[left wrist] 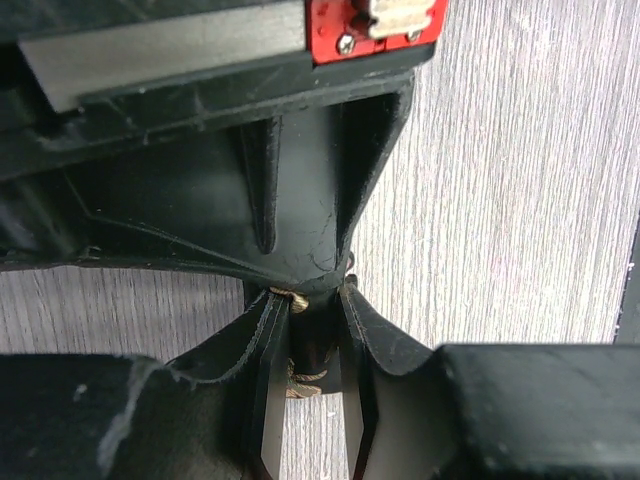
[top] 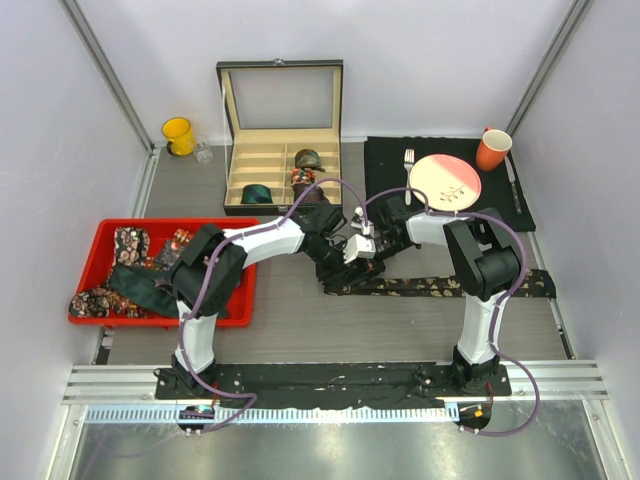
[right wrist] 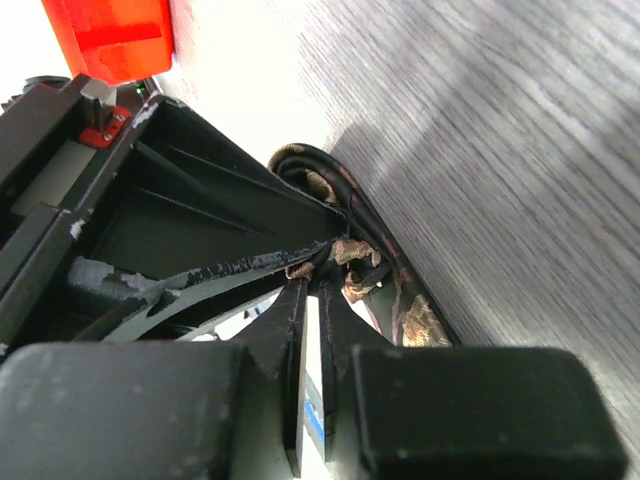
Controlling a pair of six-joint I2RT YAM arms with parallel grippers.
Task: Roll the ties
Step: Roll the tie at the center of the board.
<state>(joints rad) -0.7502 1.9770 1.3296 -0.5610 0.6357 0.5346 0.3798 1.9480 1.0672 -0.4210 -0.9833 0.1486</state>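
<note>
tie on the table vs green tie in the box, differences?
The tie on the table is a long flat strip with a floral print; the green tie is a small plain coil. The first lies outside the box, the second in one of its compartments. Both are dark fabric.

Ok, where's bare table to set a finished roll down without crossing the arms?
Bare table runs between the flat tie and the arms' base plate. Another lies between the yellow mug and the red bin. Crowded: the centre, where left arm and right arm meet over the tie's end, and the black mat.
</note>
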